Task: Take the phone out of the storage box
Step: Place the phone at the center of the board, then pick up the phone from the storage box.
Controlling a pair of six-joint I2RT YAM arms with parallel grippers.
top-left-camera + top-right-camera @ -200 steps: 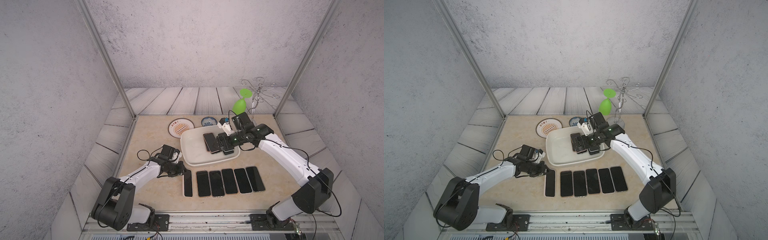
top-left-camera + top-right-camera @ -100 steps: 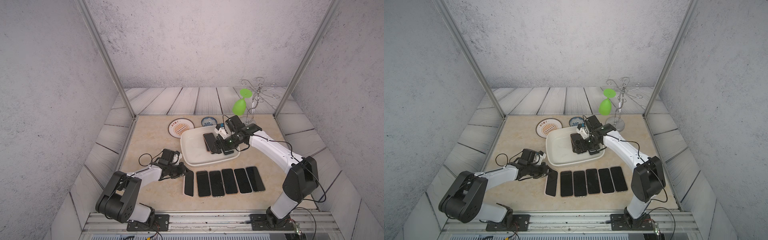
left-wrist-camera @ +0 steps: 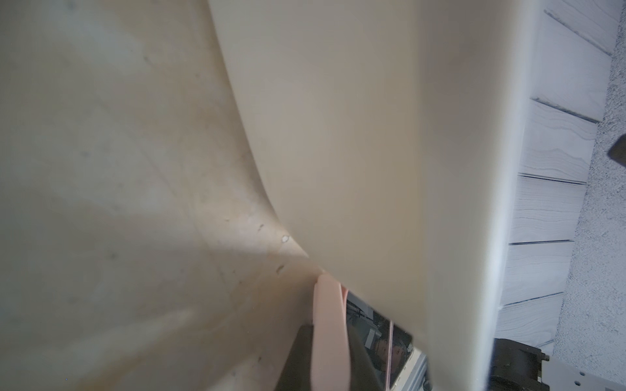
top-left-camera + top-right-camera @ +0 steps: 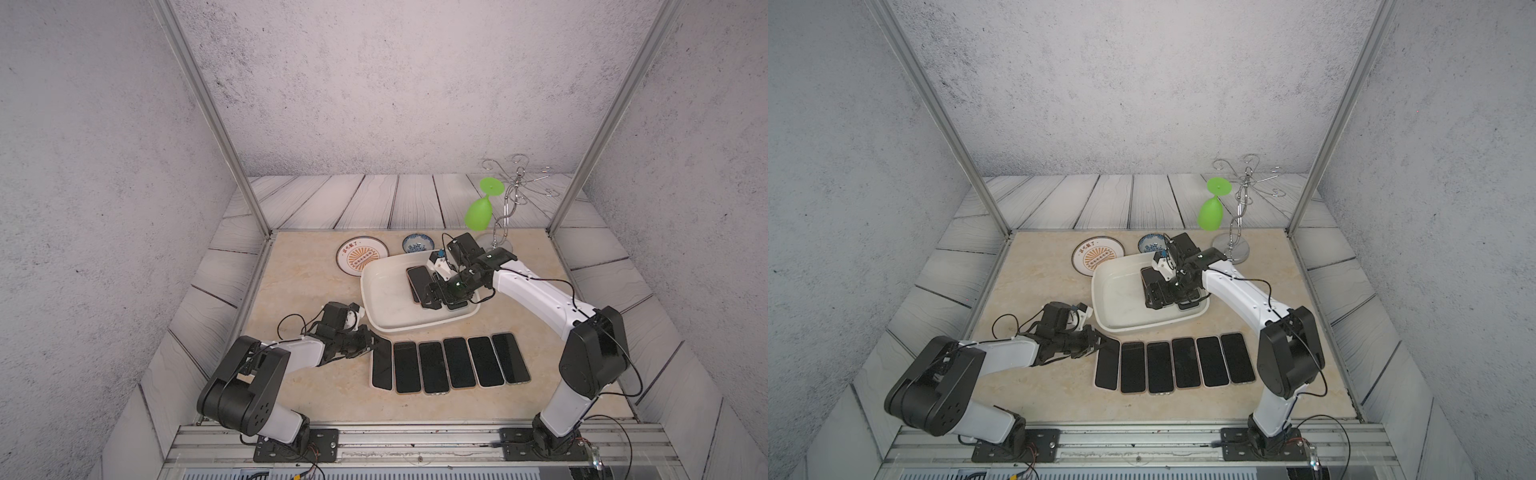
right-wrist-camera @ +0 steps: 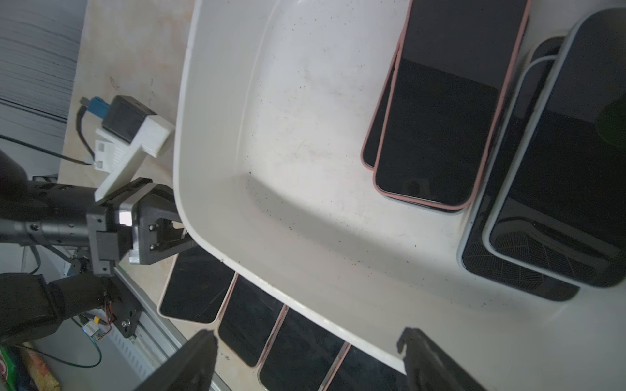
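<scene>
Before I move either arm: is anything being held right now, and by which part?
Left gripper: jaws shut on the pink-edged phone, at its end by the storage box. Right gripper: open, nothing held.

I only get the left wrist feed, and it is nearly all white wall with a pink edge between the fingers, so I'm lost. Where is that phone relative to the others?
Observer: The left gripper is shut on the far end of the pink-edged phone, which is at the left end of a row of six phones in front of the storage box.
Operator: Any phones inside the box?
Observer: Yes, at least four, in a pink-edged pile and a white-edged pile side by side.
Operator: And the right arm?
Observer: The right gripper is open, over the box near those piles.
</scene>
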